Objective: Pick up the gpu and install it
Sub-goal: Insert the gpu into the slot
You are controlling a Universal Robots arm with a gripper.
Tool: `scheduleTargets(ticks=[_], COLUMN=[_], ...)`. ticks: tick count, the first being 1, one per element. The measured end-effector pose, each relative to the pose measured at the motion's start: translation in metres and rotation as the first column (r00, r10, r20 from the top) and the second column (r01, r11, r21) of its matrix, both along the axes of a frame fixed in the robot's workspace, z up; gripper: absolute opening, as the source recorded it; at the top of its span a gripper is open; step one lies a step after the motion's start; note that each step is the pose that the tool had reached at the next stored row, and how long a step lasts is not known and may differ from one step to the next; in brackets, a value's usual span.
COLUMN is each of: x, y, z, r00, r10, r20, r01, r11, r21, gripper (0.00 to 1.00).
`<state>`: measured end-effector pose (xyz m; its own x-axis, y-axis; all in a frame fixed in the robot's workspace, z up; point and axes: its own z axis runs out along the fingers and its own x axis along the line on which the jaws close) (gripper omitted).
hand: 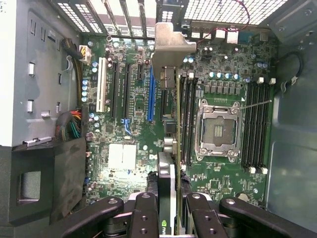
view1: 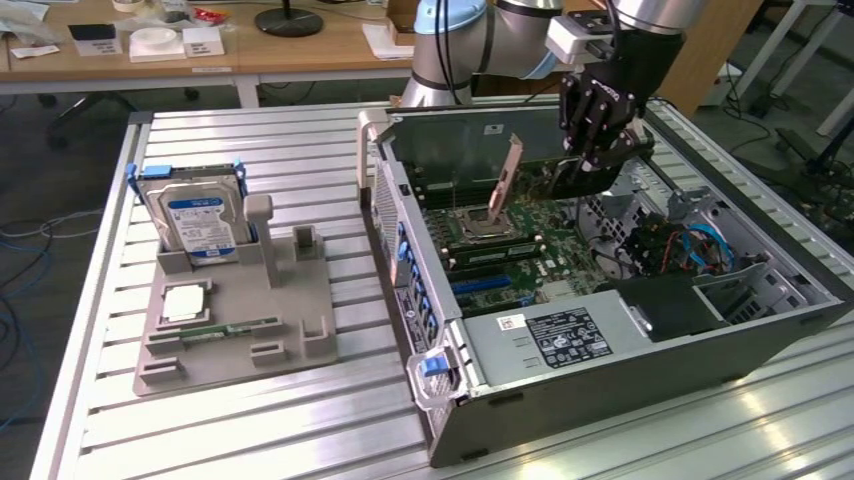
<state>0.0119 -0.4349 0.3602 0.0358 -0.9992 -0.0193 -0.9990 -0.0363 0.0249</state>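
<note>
**Gripper clamped on the gpu inside the computer case**

The gripper (view1: 589, 172) (hand: 168, 210) is clenched on the gpu (view1: 509, 183) (hand: 171, 49), its fingers (hand: 143, 213) pressing the thin card from both faces. The card stands on edge inside the open computer case (view1: 601, 400), over the motherboard (view1: 534, 262) (hand: 133, 148). Its metal bracket points toward the case's slotted rear wall. In the wrist view the card's edge lies between the blue slot (hand: 150, 96) and the CPU socket (hand: 218, 129); whether it touches the board I cannot tell.

Outside the case, on the exterior view's left, a grey holder (view1: 287, 300) sits on the ribbed table (view1: 267, 150). It carries an upright hard drive (view1: 200, 215) and a flat memory stick (view1: 220, 328).
</note>
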Motion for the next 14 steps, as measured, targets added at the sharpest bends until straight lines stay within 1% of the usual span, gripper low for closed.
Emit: scheduleTargets(ticks=[14], x=[-0.0006], y=[0.0000], z=[-0.0009], r00=[1.0000], r10=[0.000], r20=[0.0002], r01=[0.000], r11=[1.0000], r21=[0.0000], gripper=[0.27])
